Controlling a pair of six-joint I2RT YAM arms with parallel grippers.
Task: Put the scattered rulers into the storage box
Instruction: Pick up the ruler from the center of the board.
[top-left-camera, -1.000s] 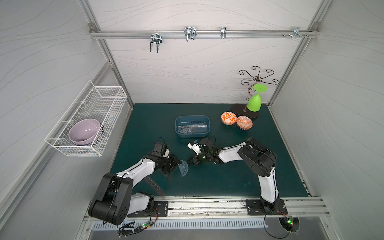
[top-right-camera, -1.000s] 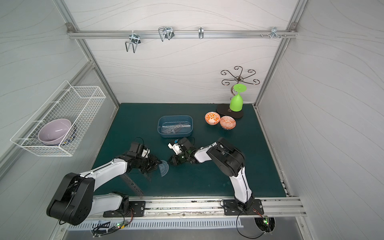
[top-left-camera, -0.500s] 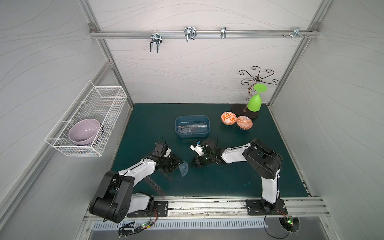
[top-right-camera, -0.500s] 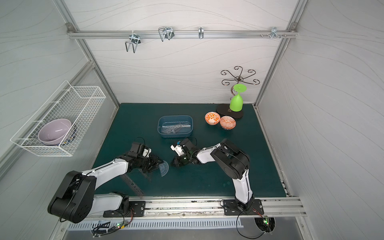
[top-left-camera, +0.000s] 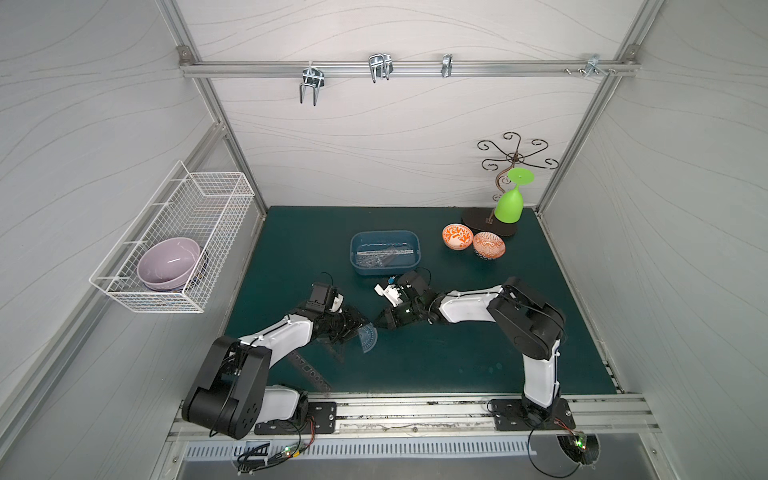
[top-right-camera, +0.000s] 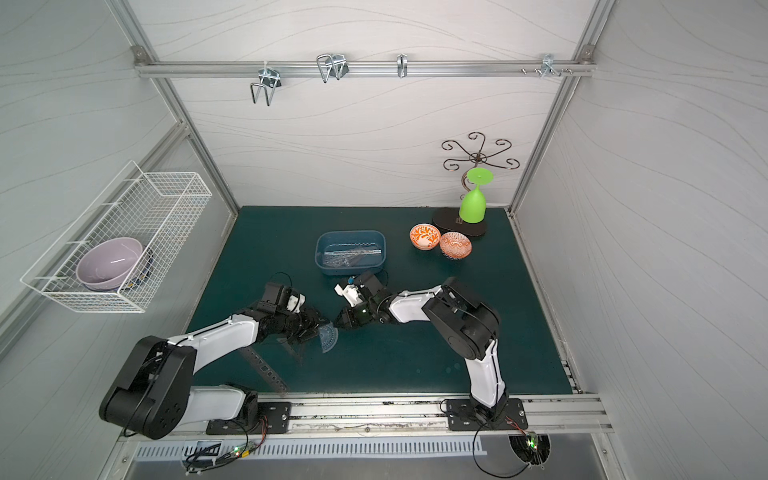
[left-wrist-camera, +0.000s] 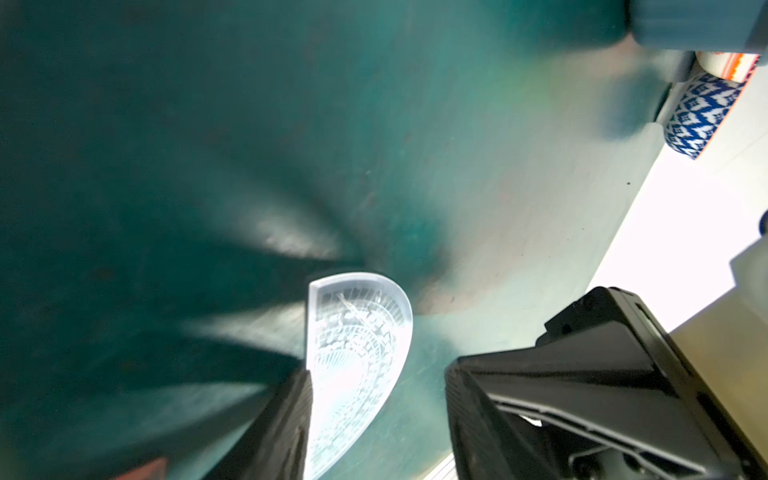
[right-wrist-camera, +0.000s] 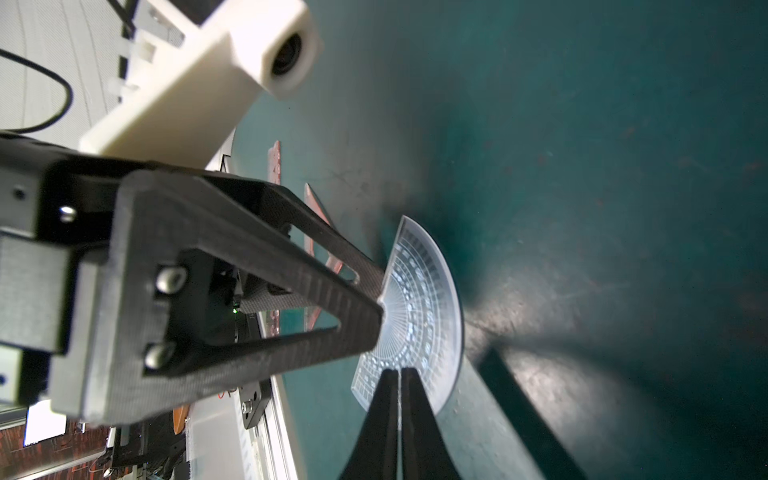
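Seemingly, right gripper (right-wrist-camera: 400, 374) shut on nothing near protractor (right-wrist-camera: 424, 299), left gripper (left-wrist-camera: 378, 374) apart, printed scale (right-wrist-camera: 415, 266) unreadable.

A: What is the right gripper (right-wrist-camera: 399, 374) holding?
B: Nothing; its closed black jaws are in front of a translucent bluish semicircular plastic protractor (right-wrist-camera: 428, 299); a black fingertip of the left gripper (right-wrist-camera: 361, 305) touches its straight side; a dark green mat (right-wrist-camera: 602, 166) lies beneath.

— What sort of place is this?
— A robotics lab cell. White wall panels (top-left-camera: 374, 145) on aluminium framing (top-left-camera: 232, 137), two arms (top-left-camera: 282, 332) bolted to a metal rail (top-left-camera: 415, 409), loose wiring (top-left-camera: 270, 455).
— And the bowls?
— Props. A wire basket (top-left-camera: 199, 216), hooks (top-left-camera: 379, 66) on a bar, a green-matted desk (top-left-camera: 457, 353).
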